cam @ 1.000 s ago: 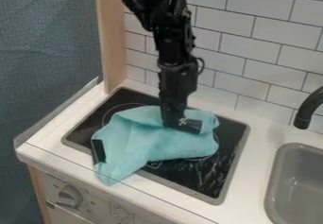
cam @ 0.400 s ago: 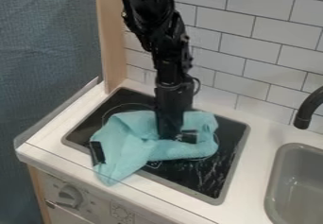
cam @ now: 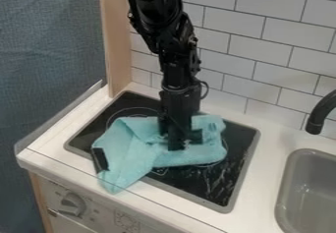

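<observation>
A teal cloth [cam: 134, 148] lies rumpled on the black cooktop [cam: 216, 188] of a toy kitchen, under a black robot arm [cam: 172, 45] that comes in from the view's top edge. The arm's gripper [cam: 185, 145] points nearly straight down & is in contact w/ the cloth right of its ctr. Whether the gripper is open, closed or clamped on fabric can't be told here.

The cloth's long axis runs on a diagonal, from lower L to upper R of the view. Its narrow end tapers to a pt aimed at the front of the unit, crossing the cooktop's grey rim [cam: 197, 204] to reach the white counter's [cam: 266, 178] front edge; its broad end spreads toward the R rear of the cooktop. Folds run btwn the two ends, & a dark patch [cam: 99, 160] sits on the cloth's L edge, its own length tilted slightly off vertical.

Nearby: a control knob [cam: 72, 204] on the front panel, below & L of the cloth's tip; a grey sink [cam: 312, 192] w/ a black faucet [cam: 320, 113] at the view's R; white wall tile [cam: 263, 35] behind; a wood post [cam: 117, 40] & blue-grey fabric [cam: 49, 45] at L.
</observation>
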You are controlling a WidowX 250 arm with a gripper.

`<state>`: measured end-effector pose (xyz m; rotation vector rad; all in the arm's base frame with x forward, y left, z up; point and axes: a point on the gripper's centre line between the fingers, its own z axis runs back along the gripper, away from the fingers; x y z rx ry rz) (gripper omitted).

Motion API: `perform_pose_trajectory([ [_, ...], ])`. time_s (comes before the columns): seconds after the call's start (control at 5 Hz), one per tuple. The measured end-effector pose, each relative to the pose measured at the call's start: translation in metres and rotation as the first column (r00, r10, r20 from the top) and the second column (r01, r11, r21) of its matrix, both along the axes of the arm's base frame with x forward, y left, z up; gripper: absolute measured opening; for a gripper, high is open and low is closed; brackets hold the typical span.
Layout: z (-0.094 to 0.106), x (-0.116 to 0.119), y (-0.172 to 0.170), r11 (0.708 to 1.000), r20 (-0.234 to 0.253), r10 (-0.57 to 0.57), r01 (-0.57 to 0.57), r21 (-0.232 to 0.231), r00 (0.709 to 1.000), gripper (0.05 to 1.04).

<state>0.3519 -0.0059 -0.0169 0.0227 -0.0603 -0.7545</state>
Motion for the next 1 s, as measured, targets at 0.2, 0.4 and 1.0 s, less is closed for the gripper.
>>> perform_pose_trajectory([
  [0.2, 0.002, -0.003, -0.001, 1.0, -0.018, 0.004, -0.004, -0.004, 1.0, 0.987],
  [0.4, 0.03, 0.002, -0.005, 1.0, 0.015, 0.013, -0.013, -0.027, 1.0, 1.007],
  [1.0, 0.105, -0.002, -0.017, 0.994, 0.097, 0.021, -0.011, -0.105, 0.995, 0.999],
])
